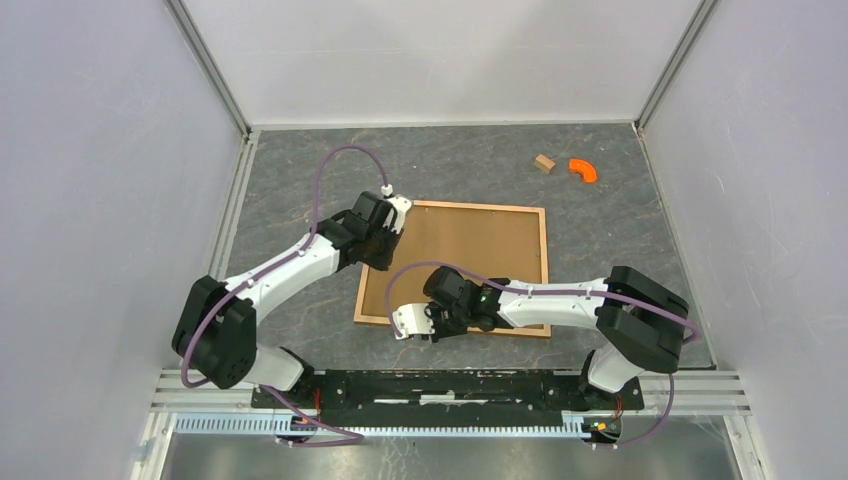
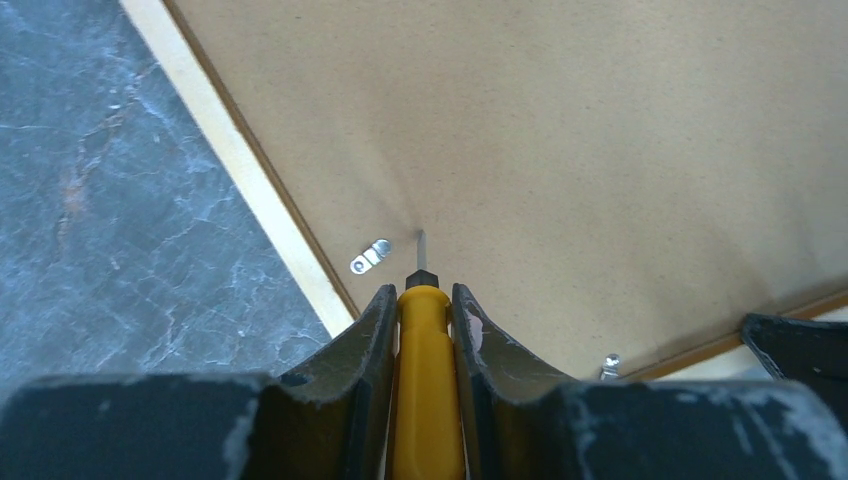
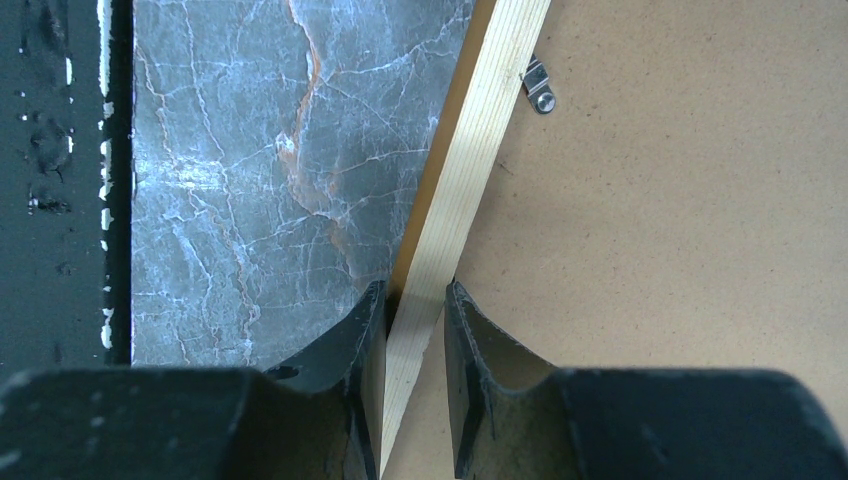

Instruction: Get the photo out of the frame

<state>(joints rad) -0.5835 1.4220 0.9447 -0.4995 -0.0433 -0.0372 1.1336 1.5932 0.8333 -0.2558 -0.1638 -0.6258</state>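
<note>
**Frame face down, both claws busy**

The grey marbled tabletop (image 1: 620,230) carries the frame (image 1: 544,270), lying flat in the middle with its back up. You see only its thin wooden border and the plain brown backing board (image 1: 470,245) filling it. The photo shows in none of your views.

Your right claw (image 3: 415,300) is at the frame's near edge a little left of the middle. It is nearly closed around the pale wooden rail, with one finger on the tabletop side and one over the board.

Your left claw (image 2: 422,300) is over the frame's far left part, closed on a yellow-handled screwdriver (image 2: 425,380). The thin metal tip touches the board just beside a small metal clip (image 2: 370,258) at the frame's edge.

Another clip (image 3: 538,88) sits farther along the near rail.

Well apart, at the far right, lie a small wooden block (image 1: 544,163) and an orange curved piece (image 1: 583,170).
</note>
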